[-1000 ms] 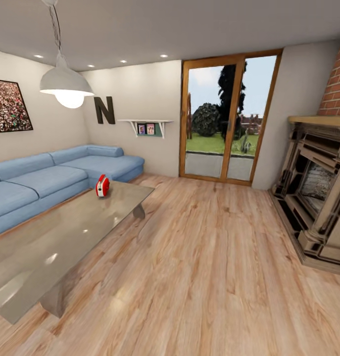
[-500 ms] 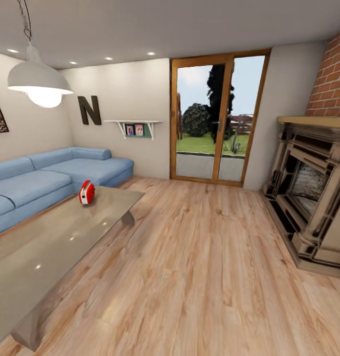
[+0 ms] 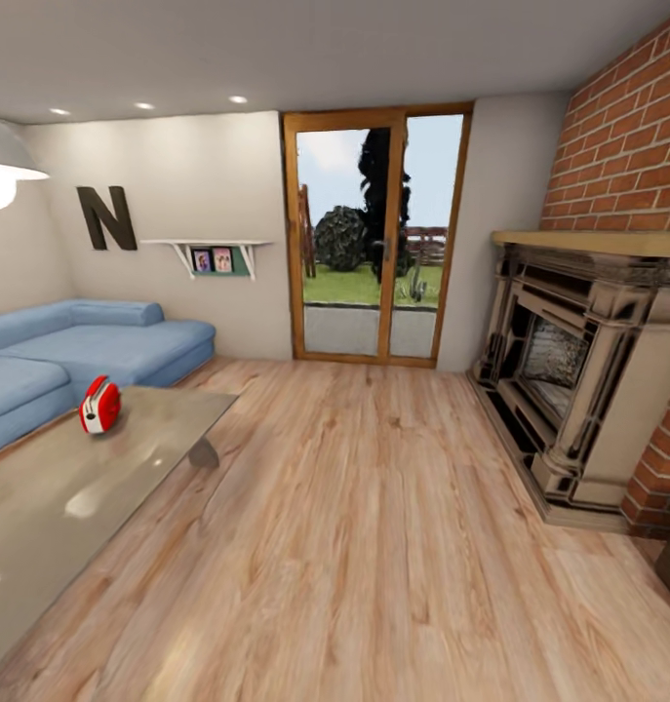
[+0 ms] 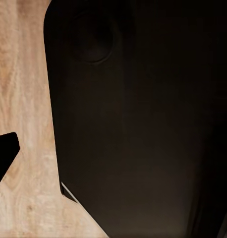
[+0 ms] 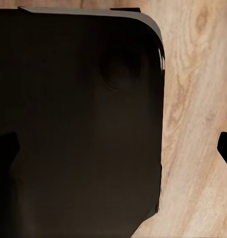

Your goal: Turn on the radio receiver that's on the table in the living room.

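In the head view the radio receiver (image 3: 99,405) stood upright on the table (image 3: 71,507), near its far end, at about nine o'clock. The blue sofa (image 3: 81,346) ran behind the table at ten o'clock, the glass door (image 3: 374,239) stood at twelve, and the fireplace (image 3: 578,375) sat at three, with bare wood floor (image 3: 374,526) between. Each wrist view showed a dark robot body panel (image 4: 143,119) over floor planks (image 5: 193,124); whether either gripper was released or clenched could not be told.
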Controlling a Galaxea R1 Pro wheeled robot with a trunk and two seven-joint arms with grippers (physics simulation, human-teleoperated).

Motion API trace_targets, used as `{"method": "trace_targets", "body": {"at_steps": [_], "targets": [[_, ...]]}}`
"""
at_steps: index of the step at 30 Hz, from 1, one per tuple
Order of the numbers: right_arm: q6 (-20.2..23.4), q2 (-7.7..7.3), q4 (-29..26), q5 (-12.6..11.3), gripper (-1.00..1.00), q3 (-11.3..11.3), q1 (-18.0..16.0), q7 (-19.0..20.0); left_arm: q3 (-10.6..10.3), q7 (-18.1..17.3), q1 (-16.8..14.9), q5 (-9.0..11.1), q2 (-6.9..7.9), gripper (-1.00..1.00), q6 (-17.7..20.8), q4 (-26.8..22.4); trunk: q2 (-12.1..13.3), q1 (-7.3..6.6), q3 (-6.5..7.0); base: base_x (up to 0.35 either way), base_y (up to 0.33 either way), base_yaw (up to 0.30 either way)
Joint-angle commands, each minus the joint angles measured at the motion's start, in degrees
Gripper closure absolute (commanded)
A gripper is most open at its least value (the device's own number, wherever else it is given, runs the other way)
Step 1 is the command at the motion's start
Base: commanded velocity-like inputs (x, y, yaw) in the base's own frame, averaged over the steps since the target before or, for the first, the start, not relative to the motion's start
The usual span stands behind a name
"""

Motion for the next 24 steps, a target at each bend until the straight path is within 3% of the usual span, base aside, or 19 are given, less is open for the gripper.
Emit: {"method": "trace_targets", "body": {"at_steps": [1,9,24], "targets": [[0.00,0.00,0.00,0.02,-1.00,0.00,0.00,0.00,0.00,0.00,-0.01,0.00,0.00,-1.00,0.00,0.00,0.00,0.00,0.02,0.321,0.000,-0.282],[0.00,0.00,0.00,0.00,-1.00,0.00,0.00,0.00,-0.07,0.06,-0.03,0.35,0.09,-1.00,0.00,0.00,0.00,0.00,0.19,0.321,0.000,-0.279],[-0.25,-0.23,0.00,0.17,-1.00,0.07,0.00,0.00,0.22,0.17,-0.02,0.70,0.21,-1.00,-0.14,0.00,0.00,0.00,0.20,0.323,0.000,-0.008]]}}
